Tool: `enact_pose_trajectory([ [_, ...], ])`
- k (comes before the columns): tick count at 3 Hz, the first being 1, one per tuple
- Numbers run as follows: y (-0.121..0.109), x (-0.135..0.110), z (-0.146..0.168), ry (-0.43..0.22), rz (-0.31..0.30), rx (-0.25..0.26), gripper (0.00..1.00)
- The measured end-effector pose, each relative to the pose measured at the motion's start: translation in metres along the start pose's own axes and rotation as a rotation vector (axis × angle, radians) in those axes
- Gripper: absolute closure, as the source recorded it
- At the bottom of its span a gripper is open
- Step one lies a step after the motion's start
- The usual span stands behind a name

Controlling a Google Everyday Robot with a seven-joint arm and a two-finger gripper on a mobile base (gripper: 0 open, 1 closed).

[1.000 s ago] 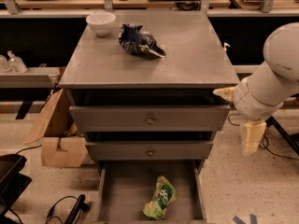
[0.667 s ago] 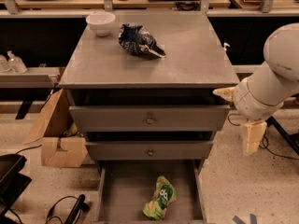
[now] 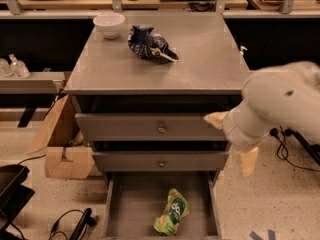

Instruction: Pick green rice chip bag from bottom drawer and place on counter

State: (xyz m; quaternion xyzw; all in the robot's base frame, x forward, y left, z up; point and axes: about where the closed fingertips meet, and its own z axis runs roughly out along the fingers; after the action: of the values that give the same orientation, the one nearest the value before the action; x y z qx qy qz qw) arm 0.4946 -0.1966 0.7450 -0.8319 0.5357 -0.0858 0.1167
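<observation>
The green rice chip bag (image 3: 171,218) lies crumpled in the open bottom drawer (image 3: 129,200). The gripper (image 3: 233,141) hangs at the cabinet's (image 3: 125,127) right side (blurred), fingers seemingly spread wide, holding nothing.

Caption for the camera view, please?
Gripper beside the cabinet; green rice chip bag lies in the open bottom drawer; dark snack bag and bowl on the counter.
</observation>
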Motion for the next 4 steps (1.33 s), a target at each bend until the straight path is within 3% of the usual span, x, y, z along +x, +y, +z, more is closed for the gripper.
enact_pose_trajectory([
  [1, 0.032, -0.035, 0.104, -0.011, -0.208, -0.006, 0.0],
  [2, 0.041, -0.05, 0.165, 0.001, -0.343, 0.018, 0.0],
  [3, 0.041, -0.052, 0.169, -0.003, -0.342, 0.015, 0.0],
  [4, 0.039, -0.065, 0.221, -0.048, -0.345, -0.01, 0.0],
])
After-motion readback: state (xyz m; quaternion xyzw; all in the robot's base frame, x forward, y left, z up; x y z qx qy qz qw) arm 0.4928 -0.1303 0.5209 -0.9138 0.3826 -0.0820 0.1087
